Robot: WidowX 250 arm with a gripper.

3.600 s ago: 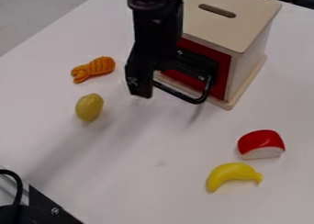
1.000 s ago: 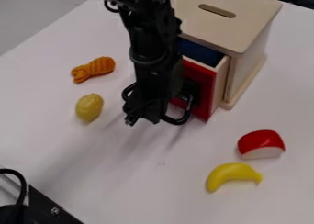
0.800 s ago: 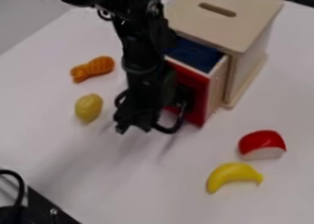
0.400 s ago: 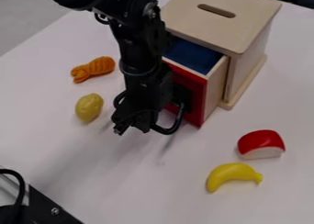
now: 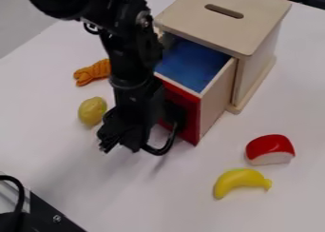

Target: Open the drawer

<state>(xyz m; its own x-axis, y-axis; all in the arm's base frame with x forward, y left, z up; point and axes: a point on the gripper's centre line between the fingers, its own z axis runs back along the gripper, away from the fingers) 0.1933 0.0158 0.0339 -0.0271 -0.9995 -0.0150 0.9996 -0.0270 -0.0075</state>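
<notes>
Pulled drawer (image 5: 192,114) farther out of box (image 5: 251,33), with hand (image 5: 119,144) at handle (image 5: 167,145); can't tell whether clenched or released. Looks well open, likely near done.

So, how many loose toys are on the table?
4: orange ribbed toy and yellowish oval toy left of the arm, red and white toy right of the drawer, toy banana just below that. The arm may hide more.
</notes>
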